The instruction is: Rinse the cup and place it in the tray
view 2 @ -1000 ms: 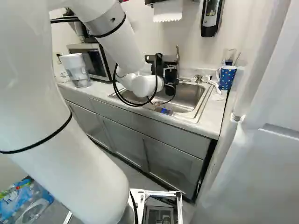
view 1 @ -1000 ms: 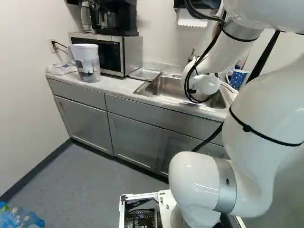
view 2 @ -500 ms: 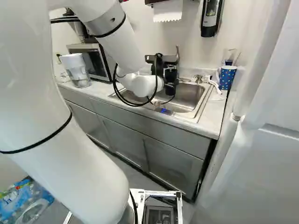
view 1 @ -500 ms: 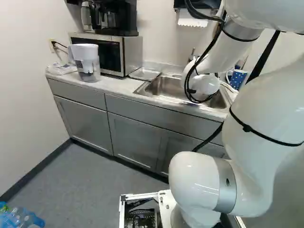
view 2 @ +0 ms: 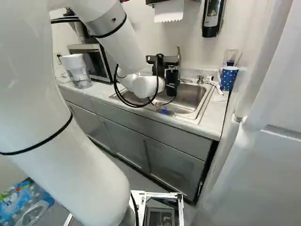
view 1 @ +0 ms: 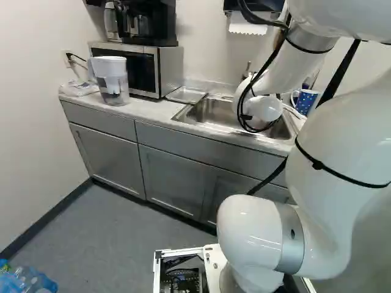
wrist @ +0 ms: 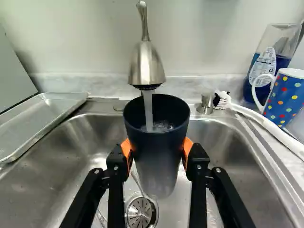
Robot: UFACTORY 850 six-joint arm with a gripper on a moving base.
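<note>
Dark navy cup [wrist: 156,147], upright over the metal sink [wrist: 90,142], squarely between the jaws of the gripper [view 2: 171,84] and directly beneath the faucet [wrist: 147,66]. Clasped from two opposite sides, with an orange pad [wrist: 188,148] pressed to each flank and the open mouth above the level of the grip. Pouring into that mouth, a stream of water [wrist: 148,111]. Beneath, in the basin, a round drain strainer [wrist: 139,213]. On the counter just beside the sink, on the microwave [view 1: 140,67] side, a shallow metal tray [wrist: 42,116]. On the opposite side, a white-handled brush [wrist: 268,126], a blue polka-dot mug [wrist: 287,97] and a bottle of blue liquid [wrist: 265,69]. Farther off, beside the microwave, a white-topped pitcher [view 1: 112,79].
</note>
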